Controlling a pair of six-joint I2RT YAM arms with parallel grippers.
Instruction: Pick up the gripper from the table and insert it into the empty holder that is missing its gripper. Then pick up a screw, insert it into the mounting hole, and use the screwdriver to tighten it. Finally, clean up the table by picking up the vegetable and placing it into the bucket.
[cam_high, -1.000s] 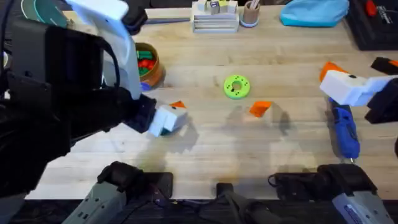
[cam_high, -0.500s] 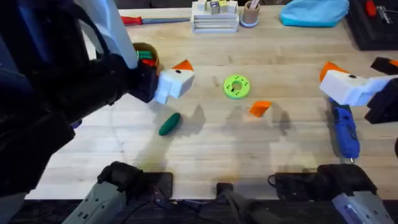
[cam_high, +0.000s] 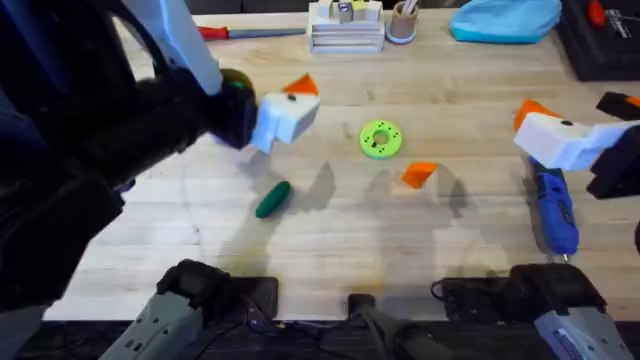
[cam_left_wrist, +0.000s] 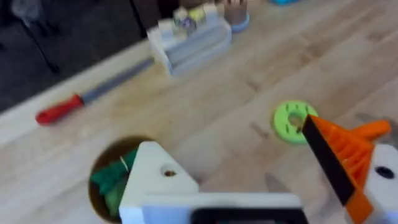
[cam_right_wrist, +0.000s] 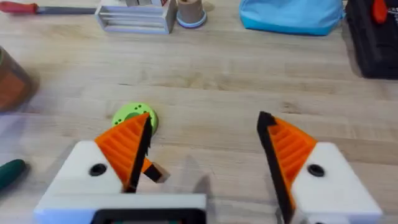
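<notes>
The left gripper (cam_left_wrist: 249, 186) is open and empty; one finger is a bare white holder (cam_left_wrist: 152, 177), the other has a ribbed orange tip. It hangs over the round wooden bucket (cam_left_wrist: 102, 163). The right gripper (cam_right_wrist: 205, 158) is wide open and holds nothing. The loose orange gripper (cam_high: 418, 174) lies on the wood table (cam_high: 330, 250), beside the flat green disc (cam_high: 380, 139). The smooth dark green vegetable (cam_high: 272, 199) lies alone in open space. The blue screwdriver (cam_high: 555, 212) lies near the right edge.
</notes>
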